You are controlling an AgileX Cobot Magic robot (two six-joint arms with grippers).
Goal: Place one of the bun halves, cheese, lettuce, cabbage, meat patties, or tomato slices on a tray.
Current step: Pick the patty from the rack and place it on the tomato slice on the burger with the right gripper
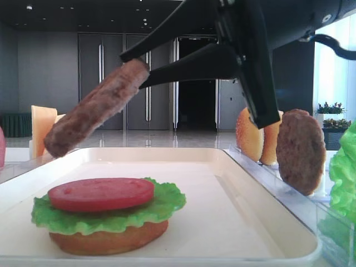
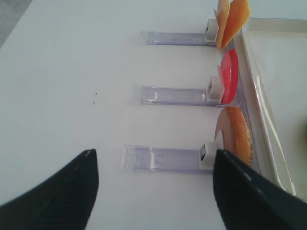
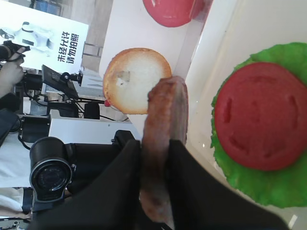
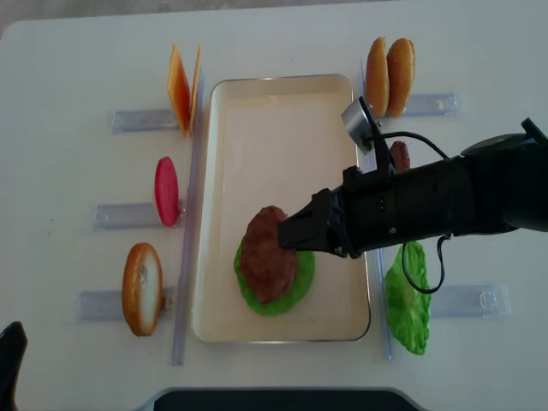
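My right gripper (image 1: 146, 71) is clamped on the rim of a meat patty (image 1: 94, 108), jaws pinching it edge-on. Patty hangs tilted, long axis sloping down from the grip toward the left of the low front view, above the tray (image 1: 253, 222). Surface brown, grainy, mottled. Tray holds a stack: bun half (image 1: 108, 240), lettuce (image 1: 111, 214), tomato slice (image 1: 100, 193) on top. My left gripper (image 2: 153, 184) hovers wide apart over the table (image 2: 72, 72), holding nothing.

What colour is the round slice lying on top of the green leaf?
Red, with shallow dimples. The tomato slice on the lettuce shows best in the right wrist view.
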